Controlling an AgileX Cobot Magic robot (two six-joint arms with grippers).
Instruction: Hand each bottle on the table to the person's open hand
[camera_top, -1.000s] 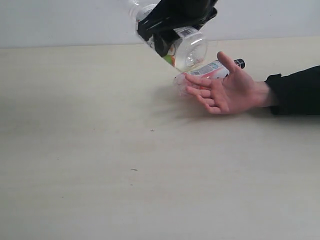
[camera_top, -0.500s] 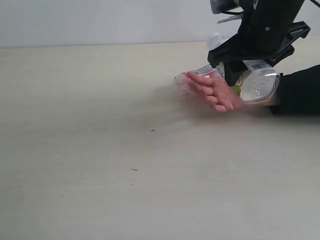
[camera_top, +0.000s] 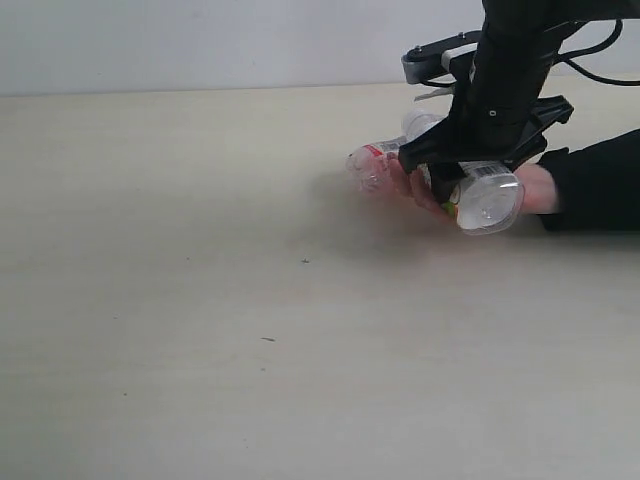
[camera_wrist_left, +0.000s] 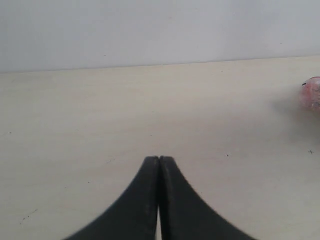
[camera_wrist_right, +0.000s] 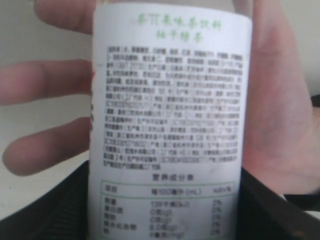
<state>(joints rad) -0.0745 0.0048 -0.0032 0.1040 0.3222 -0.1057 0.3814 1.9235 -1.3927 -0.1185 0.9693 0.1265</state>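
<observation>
Since the hand (camera_wrist_right: 280, 110) lies open underneath, your right pincer (camera_top: 465, 165) clamps the bottle (camera_top: 488, 200) on its side, low over the palm, far right on the table (camera_top: 200, 300), ready to release; your left pincer (camera_wrist_left: 159, 167) is closed, empty.

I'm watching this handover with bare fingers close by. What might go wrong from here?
The right tool is shut on the bottle right at the hand; pressing lower may pinch the fingers. Released tilted, it may roll off the palm and knock the other bottle lying by the fingertips.
</observation>
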